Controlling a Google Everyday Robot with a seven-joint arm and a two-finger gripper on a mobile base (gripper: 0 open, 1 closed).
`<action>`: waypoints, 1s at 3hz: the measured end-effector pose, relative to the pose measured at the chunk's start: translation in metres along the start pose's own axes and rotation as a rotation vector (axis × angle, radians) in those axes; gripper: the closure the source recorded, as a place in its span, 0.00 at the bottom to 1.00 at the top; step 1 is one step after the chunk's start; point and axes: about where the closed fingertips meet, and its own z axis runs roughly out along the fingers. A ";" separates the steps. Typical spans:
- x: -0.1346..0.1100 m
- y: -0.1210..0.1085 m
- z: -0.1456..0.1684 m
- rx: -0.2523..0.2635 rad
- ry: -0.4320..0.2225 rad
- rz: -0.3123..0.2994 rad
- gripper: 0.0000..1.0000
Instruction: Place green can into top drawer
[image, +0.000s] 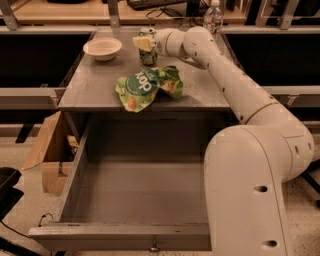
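Note:
The green can (148, 55) stands upright at the back of the grey cabinet top (90, 92), just right of a bowl. My gripper (144, 42) is at the can's upper part, reaching in from the right, with the long white arm (235, 85) stretched across the cabinet's right side. The top drawer (125, 237) is pulled wide open below the cabinet top. Its flat grey bottom holds nothing, and a small knob (154, 246) shows on the front panel.
A flat green snack bag (147, 86) lies mid-cabinet, in front of the can. A pale bowl (102, 48) sits at the back left. A clear water bottle (213, 15) stands behind the arm. A cardboard box (47, 155) stands on the floor to the drawer's left.

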 end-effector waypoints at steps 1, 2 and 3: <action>-0.016 0.005 -0.005 -0.029 -0.026 -0.005 0.88; -0.052 0.019 -0.038 -0.087 -0.080 -0.039 1.00; -0.091 0.050 -0.100 -0.178 -0.144 -0.094 1.00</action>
